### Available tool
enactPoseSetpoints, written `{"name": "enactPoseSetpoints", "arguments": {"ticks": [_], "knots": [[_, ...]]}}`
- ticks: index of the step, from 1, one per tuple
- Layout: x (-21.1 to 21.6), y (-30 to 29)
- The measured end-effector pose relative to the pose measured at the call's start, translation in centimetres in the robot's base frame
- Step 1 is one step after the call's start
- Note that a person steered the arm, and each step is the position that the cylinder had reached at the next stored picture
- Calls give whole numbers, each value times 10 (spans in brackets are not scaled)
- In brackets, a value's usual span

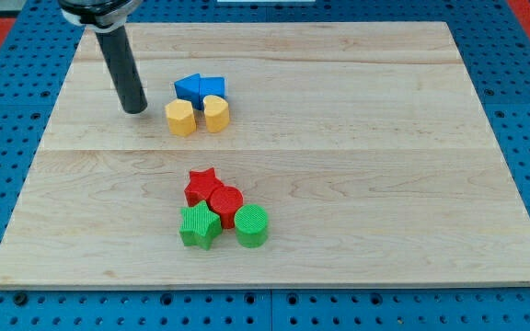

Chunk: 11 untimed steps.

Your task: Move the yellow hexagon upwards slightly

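Nearest the view's bottom, 2 green blocks, a star [197, 226] and a cylinder [252, 226], touch a red star [201, 185] and red cylinder [225, 204]. Well above them sits the yellow hexagon [180, 119]. Just right of the hexagon is another yellow block [215, 113], possibly a half-round; 2 blue blocks [199, 88] lie behind. My tip [135, 109] stands left of the hexagon, apart; I carry no jaws.

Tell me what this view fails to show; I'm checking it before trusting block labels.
- Arm above my tip: cut off by the view's top edge.
- Blue blocks: shapes and count unclear, partly hidden behind yellow hexagon and second yellow block.
- Red cylinder: base hidden by green blocks.
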State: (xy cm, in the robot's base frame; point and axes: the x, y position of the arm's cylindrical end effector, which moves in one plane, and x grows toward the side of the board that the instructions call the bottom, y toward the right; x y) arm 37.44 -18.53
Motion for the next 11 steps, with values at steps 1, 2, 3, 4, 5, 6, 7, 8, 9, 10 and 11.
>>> {"name": "enactPoseSetpoints", "arguments": {"ticks": [1, 2, 3, 4, 5, 6, 7, 8, 9, 10, 11], "knots": [[17, -19], [48, -25], [62, 1], [67, 40], [67, 69], [67, 61], [67, 56], [67, 56], [64, 56], [59, 56], [50, 56]]}}
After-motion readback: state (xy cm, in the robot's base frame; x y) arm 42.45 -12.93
